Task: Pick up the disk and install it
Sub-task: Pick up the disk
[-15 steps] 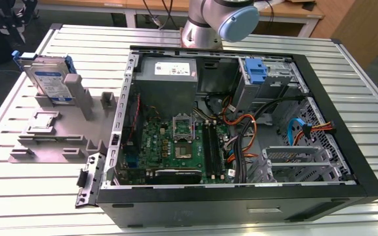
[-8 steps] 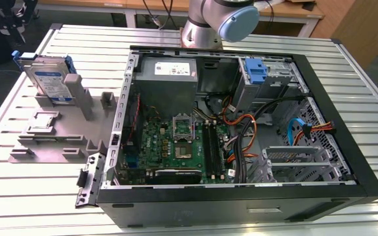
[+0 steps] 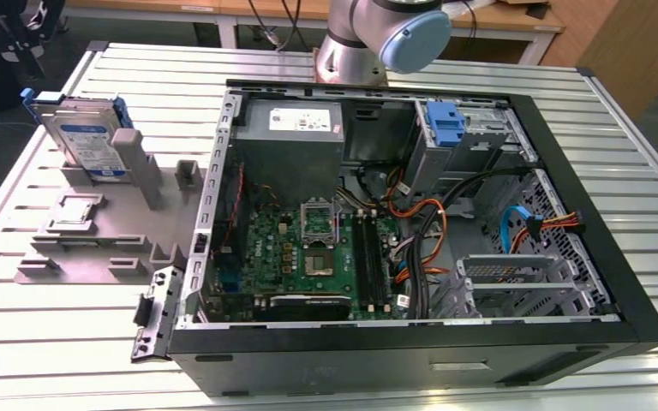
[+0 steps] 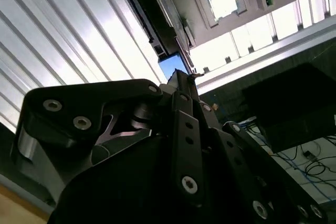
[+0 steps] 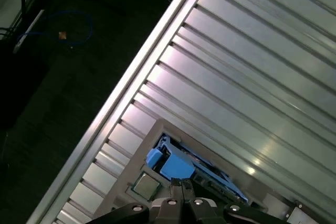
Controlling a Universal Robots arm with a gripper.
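The disk stands on edge in a grey holder on the slatted table, at the exterior view's left; it is silver with a blue-and-white label and blue side rails. In the first wrist view the disk lies just beyond my gripper, whose fingertips are pressed together with nothing between them. The second wrist view has the disk edge-on past the gripper. The gripper hangs above the disk, apart from it.
An open black computer case fills the table's middle and right, with motherboard, cables and a drive cage carrying a blue bracket. The arm's base stands behind the case. A small square chip lies on the holder.
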